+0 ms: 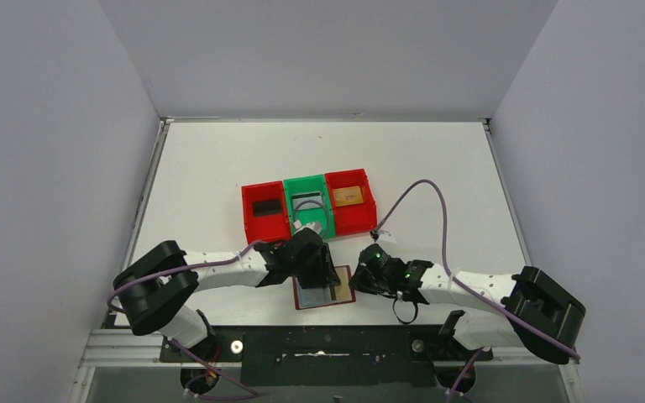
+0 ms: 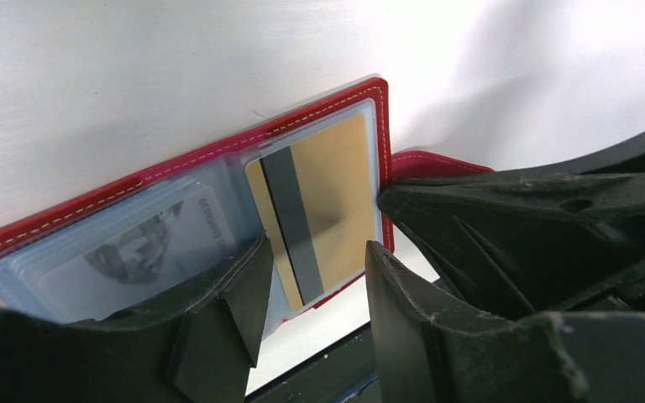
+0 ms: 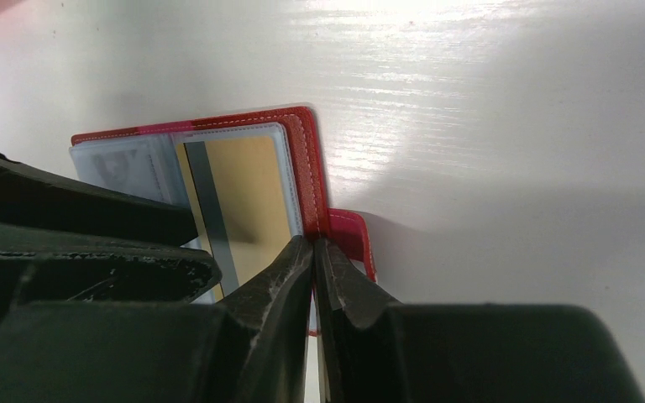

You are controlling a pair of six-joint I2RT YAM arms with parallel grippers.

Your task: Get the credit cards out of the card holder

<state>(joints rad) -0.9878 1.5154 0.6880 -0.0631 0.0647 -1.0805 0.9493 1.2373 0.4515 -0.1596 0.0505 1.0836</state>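
The card holder (image 1: 342,295) lies open on the table near the front edge, dark red with clear inner pockets. A gold-tan credit card (image 2: 336,189) with a grey stripe sits in its right pocket, and a silver-grey card (image 2: 143,243) shows in the left pockets. My left gripper (image 2: 317,256) hangs open over the holder, its fingers either side of the gold card (image 3: 248,185). My right gripper (image 3: 313,241) is shut on the holder's right edge (image 3: 306,143), beside the red snap tab (image 3: 354,231). From above, the left gripper (image 1: 315,270) and right gripper (image 1: 365,273) meet at the holder.
Three bins stand in a row behind the holder: a red bin (image 1: 246,214) with a black card (image 1: 265,207), a green bin (image 1: 305,180), and a red bin (image 1: 369,201) with a gold-tan card (image 1: 348,196). The table's front edge is just below the holder.
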